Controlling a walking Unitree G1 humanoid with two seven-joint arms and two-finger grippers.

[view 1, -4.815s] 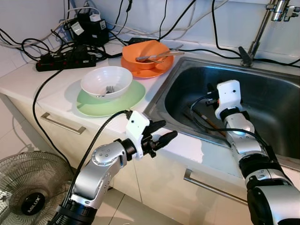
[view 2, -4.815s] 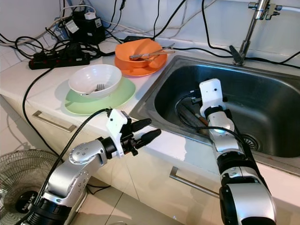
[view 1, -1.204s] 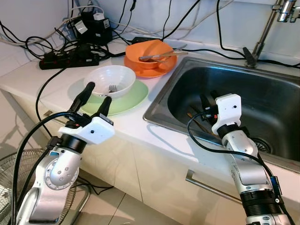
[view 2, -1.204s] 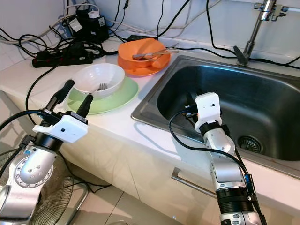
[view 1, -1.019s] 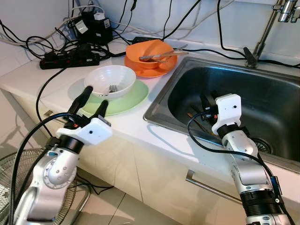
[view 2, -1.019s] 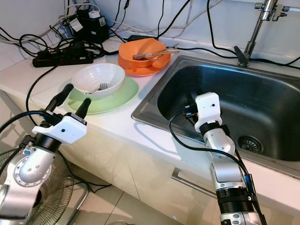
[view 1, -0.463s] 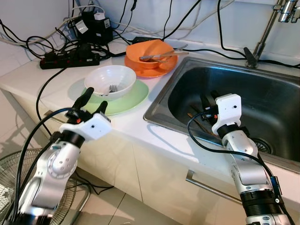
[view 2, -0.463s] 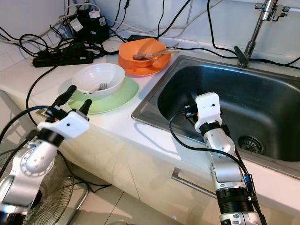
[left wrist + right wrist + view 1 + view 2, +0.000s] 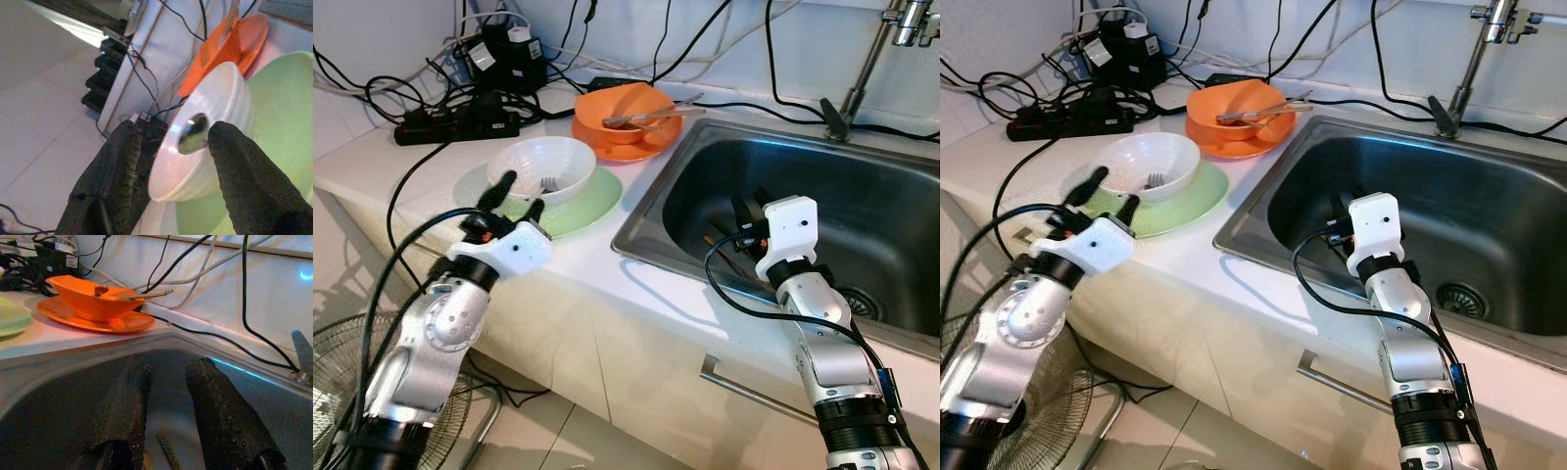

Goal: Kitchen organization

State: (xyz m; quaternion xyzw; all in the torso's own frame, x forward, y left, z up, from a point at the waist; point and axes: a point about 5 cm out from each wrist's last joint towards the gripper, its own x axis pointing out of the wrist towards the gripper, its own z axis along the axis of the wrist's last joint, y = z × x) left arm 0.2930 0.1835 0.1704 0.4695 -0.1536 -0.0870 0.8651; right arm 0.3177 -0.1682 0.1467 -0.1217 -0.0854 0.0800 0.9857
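The jaws of the left gripper (image 9: 516, 195) were spread, and they held nothing. Its two black fingers (image 9: 239, 186) pointed at the near side of the white bowl (image 9: 541, 168), with the rim of the bowl seen between them in the left wrist view; I cannot tell if they touched it. The bowl stood on the pale green plate (image 9: 582, 199) on the white desk (image 9: 597, 264), and a fork (image 9: 544, 184) lay inside the bowl.

The jaws of the right gripper (image 9: 166, 396) were also spread and empty. This gripper was over the steel sink (image 9: 891, 211), well above some dark utensils (image 9: 724, 247) lying on the sink floor.

Behind the white bowl, an orange bowl (image 9: 628, 109) sat on an orange plate (image 9: 656, 139), with utensils (image 9: 651, 116) laid across it. A black power strip (image 9: 455, 125) and many cables (image 9: 401, 93) lay at the back of the desk. A faucet (image 9: 867, 59) rose behind the sink, and a fan (image 9: 337, 372) stood on the floor.
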